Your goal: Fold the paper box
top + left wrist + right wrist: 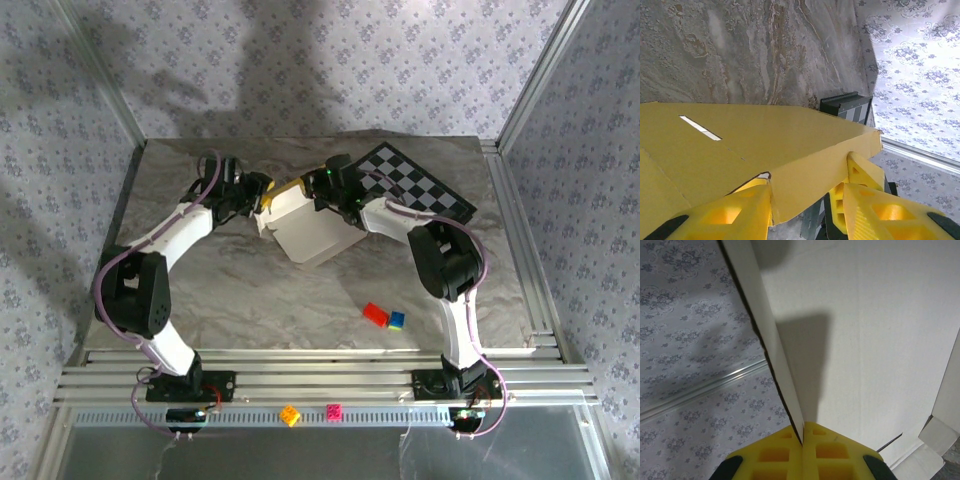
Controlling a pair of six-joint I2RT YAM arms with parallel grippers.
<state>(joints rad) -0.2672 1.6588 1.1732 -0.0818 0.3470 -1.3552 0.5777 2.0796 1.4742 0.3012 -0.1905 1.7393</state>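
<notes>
Right fingers (780, 456) pinching the paper box (310, 236), left fingers (730, 215) parted astride it; marbled tabletop (250, 292), floral-papered walls (400, 60).

Box at the far middle, a gripper on each side

The paper box (305, 228) sits centred toward the table's (200, 290) far edge, with the left gripper (262, 198) at its left and the right gripper (330, 184) at its far side. The mat (420, 188) lies toward the far right corner. Two bricks (376, 314) touch each other right of centre by the near edge.
</notes>
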